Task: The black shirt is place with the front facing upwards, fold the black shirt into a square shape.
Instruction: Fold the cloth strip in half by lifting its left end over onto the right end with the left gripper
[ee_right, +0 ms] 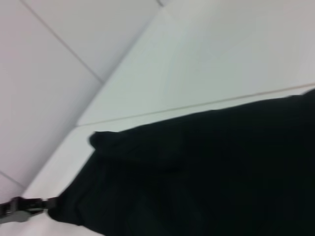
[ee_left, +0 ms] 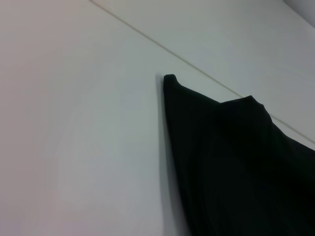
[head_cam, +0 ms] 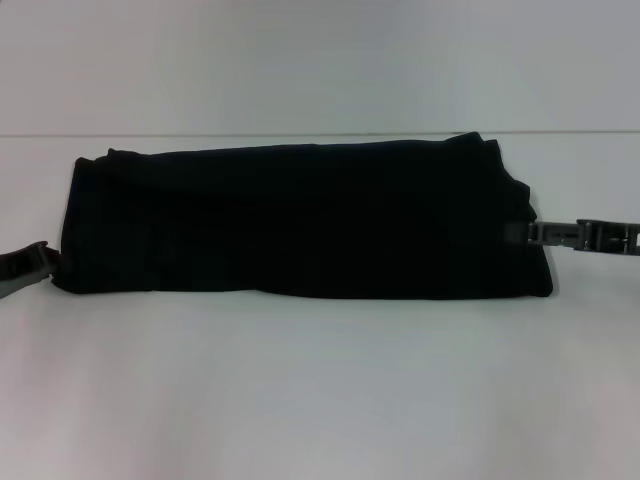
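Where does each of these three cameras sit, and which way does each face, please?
Head view: high, facing forward and down at the black shirt on the white table; left gripper and right gripper show at its ends.
Left wrist view: low by the shirt; no robot parts show.
Right wrist view: along the shirt towards the left gripper.
All share the shirt.

The black shirt (head_cam: 300,220) is seen folded into a long, narrow band laid flat across the middle of the scene, stretched from left to right. No lettering and no neck label are shown on the upper face; only plain dark fabric is presented. The far edge is slightly uneven, with a small raised fold at the far right corner. The near edge is bowed gently, and the near right corner is drawn to a point. The left end is rounded. Soft layered folds are visible at both ends.
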Motion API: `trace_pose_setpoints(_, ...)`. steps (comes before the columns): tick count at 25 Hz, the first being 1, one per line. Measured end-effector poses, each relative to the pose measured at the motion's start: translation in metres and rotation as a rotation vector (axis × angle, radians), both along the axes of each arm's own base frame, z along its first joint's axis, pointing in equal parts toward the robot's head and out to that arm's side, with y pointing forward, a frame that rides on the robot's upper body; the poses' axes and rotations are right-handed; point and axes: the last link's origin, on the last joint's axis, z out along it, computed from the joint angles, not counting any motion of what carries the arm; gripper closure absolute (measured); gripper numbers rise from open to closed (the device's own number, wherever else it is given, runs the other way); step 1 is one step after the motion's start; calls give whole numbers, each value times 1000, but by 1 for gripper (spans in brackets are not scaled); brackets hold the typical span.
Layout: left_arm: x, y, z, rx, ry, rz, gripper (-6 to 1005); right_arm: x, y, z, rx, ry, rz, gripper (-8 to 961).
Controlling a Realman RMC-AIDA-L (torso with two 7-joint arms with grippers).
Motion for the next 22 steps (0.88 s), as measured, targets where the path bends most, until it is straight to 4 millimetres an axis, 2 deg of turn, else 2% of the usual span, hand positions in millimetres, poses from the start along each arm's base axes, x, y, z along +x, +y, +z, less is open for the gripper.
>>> trace_pose_setpoints(4, -1, 0, 0, 1, 7, -3, 988, -4, 12, 20, -44, -110, -122, 13)
trace_pose_setpoints(9, 1, -1, 0, -16, 6, -22, 991, -18, 24, 47, -73, -202, -225, 13)
trace_pose_setpoints(16, 7, -14, -2, -93, -64, -56, 985, -17, 22, 44, -103, -222, -235, 13)
trace_pose_setpoints(22, 5, -26, 7, -120, -105, -67, 981, -11, 21, 45, -85, -223, -247, 13)
